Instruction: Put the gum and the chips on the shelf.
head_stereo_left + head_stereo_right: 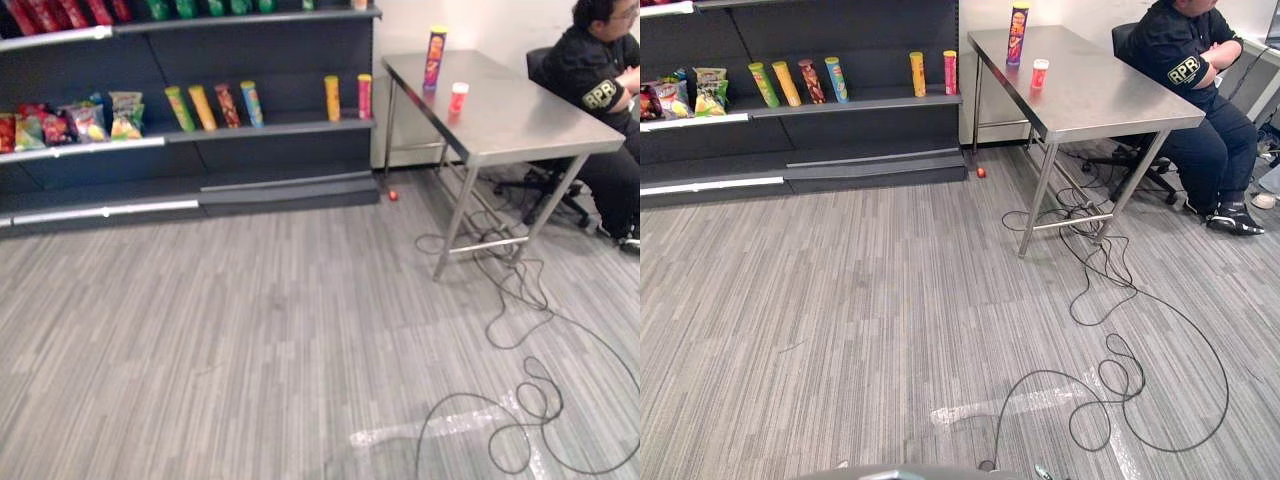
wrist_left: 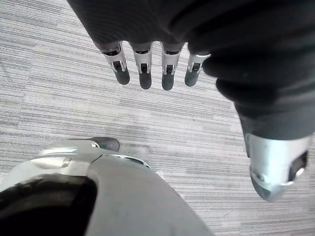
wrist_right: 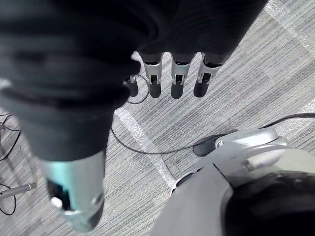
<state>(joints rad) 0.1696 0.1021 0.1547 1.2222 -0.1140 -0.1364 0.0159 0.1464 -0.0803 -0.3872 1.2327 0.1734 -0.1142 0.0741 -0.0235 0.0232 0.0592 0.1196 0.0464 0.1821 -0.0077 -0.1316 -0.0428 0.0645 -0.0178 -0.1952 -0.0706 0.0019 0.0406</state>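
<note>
While chips [image 1: 435,60], gum [image 1: 458,98] stand near table [image 1: 530,120] edge, wide floor [image 1: 250,330] fronting shelf [image 1: 280,127].

The left hand [image 2: 144,69] hangs above the floor [image 2: 59,98], its fingers straight in a row and pointing down at it, thumb held apart, holding nothing. The right hand [image 3: 178,73] hangs above the floor likewise, fingers straight, thumb apart, empty.

Steel table [image 1: 520,125], seated person [image 1: 590,70] (dark clothes), small red ball [image 1: 393,195] on grey floor [image 1: 250,330]
</note>
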